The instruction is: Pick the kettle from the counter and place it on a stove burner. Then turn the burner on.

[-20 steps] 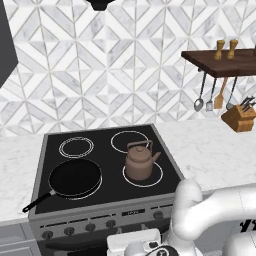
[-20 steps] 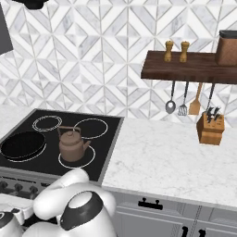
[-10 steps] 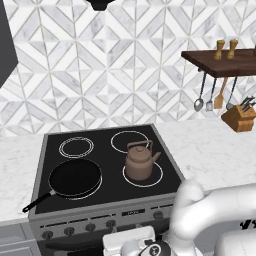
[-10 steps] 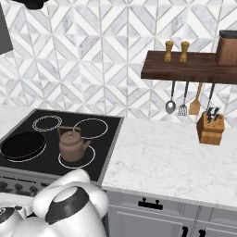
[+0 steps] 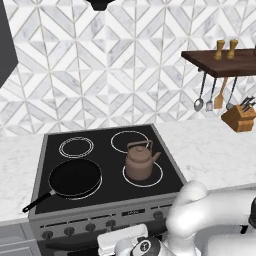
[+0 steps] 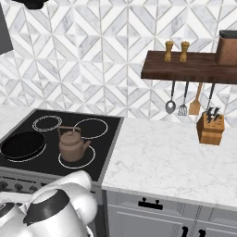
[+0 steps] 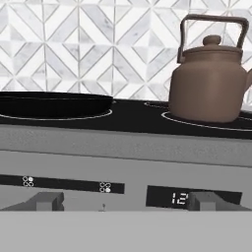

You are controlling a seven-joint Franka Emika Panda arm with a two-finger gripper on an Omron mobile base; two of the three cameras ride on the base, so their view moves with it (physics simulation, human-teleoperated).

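Observation:
The copper-brown kettle stands upright on the front right stove burner, inside its thin white ring; it is also on the black glass in the right base view. In the hand view the kettle rises at the upper right, above the stove's front panel. My gripper hangs low in front of the control panel, below and left of the kettle and apart from it. Its fingertips are visible in the hand view. The white marble counter lies right of the stove.
A black frying pan covers the front left burner, handle pointing front-left. Knobs and a lit display line the front panel. A wooden shelf with hanging utensils and a knife block stand at the right wall.
My arm has swung a little to the left and lower in front of the stove. The kettle and the pan have not moved.

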